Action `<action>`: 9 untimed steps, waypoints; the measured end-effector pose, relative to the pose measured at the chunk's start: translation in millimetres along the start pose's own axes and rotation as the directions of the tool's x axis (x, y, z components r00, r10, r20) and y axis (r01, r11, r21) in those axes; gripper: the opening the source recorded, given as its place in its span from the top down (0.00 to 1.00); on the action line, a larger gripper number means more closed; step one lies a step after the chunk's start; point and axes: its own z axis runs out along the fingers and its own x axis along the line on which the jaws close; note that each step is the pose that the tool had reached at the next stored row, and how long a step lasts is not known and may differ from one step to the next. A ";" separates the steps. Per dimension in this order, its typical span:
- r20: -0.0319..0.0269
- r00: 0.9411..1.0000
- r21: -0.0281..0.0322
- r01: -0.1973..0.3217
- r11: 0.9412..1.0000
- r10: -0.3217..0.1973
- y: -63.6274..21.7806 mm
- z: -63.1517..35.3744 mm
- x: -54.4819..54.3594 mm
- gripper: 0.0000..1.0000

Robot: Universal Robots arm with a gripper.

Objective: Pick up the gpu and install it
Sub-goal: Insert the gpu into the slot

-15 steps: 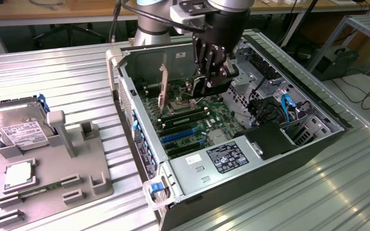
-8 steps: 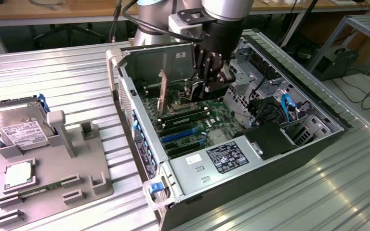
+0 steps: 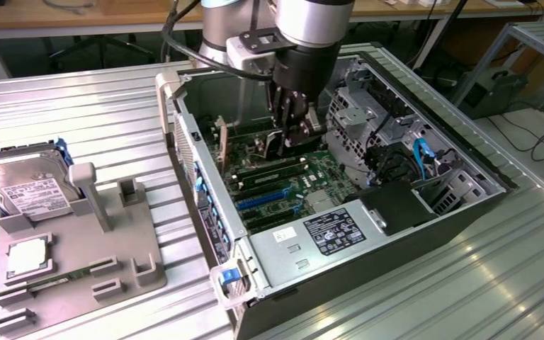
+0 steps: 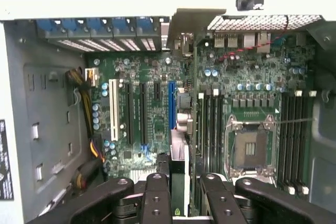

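My gripper (image 3: 291,134) reaches down into the open computer case (image 3: 461,177) and is shut on the gpu (image 3: 277,145). In the wrist view the gpu (image 4: 180,161) is seen edge-on between my two black fingers (image 4: 157,192). It runs from my gripper (image 4: 184,198) toward the case's rear wall, where its silver bracket (image 4: 191,24) sits. The card stands upright over the green motherboard (image 4: 152,103), just beside the blue expansion slot (image 4: 171,103). Whether it touches a slot is hidden by the card itself.
An empty processor socket (image 4: 249,148) and memory slots (image 4: 296,140) lie beside the card. A power supply (image 3: 333,230) fills the case's near end. At the exterior view's left, a grey fixture (image 3: 111,276) holds a hard drive (image 3: 26,188) and RAM stick (image 3: 59,278).
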 end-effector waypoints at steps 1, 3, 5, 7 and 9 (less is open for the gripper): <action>0.000 1.000 0.000 0.001 1.000 -0.001 0.5 2.0 0.0 0.73; 0.000 1.000 0.000 0.001 1.000 -0.001 0.3 5.8 0.0 0.73; 0.000 1.000 0.000 0.001 1.000 -0.001 -4.5 10.0 -0.2 0.73; 0.000 1.000 0.000 0.001 1.000 -0.001 -5.0 12.1 0.2 0.73; 0.000 1.000 0.000 0.002 1.000 -0.002 -5.0 14.0 2.6 0.73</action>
